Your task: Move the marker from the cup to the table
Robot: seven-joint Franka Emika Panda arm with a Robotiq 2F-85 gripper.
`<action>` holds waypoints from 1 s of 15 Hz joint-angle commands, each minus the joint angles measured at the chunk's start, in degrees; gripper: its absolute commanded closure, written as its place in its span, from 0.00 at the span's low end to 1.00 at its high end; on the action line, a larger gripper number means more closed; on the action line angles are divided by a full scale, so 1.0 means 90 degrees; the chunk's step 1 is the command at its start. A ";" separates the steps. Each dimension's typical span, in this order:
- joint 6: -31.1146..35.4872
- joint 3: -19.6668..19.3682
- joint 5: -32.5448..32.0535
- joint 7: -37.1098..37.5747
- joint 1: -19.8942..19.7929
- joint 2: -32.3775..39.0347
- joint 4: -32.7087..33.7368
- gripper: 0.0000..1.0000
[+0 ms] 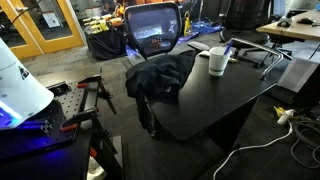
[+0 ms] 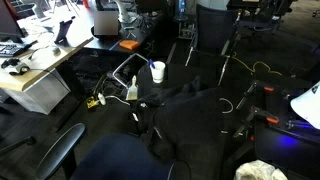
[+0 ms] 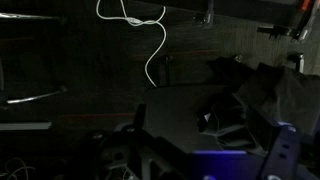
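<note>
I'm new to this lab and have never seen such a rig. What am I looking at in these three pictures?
The white shape in both exterior views is a robot arm; two cameras outside it took those from different spots. The dark wrist view, from a camera on the wrist, shows mostly floor and a white cable. On the black table stands a white cup with a marker in it, with a dark jacket nearby. The gripper shows along the bottom of the wrist view; nothing is seen held.
</note>
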 commanded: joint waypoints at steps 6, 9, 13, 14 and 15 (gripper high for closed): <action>0.0007 0.0025 -0.0010 -0.0032 0.0057 0.0076 0.0060 0.00; 0.0350 0.0106 0.0094 -0.0048 0.0385 0.0439 0.0265 0.00; 0.1221 0.0266 0.0361 -0.0090 0.0983 0.1034 0.0604 0.00; 0.1475 0.0313 0.0448 -0.0060 0.1107 0.1246 0.0706 0.00; 0.1764 0.0343 0.0580 -0.0054 0.1245 0.1463 0.0806 0.00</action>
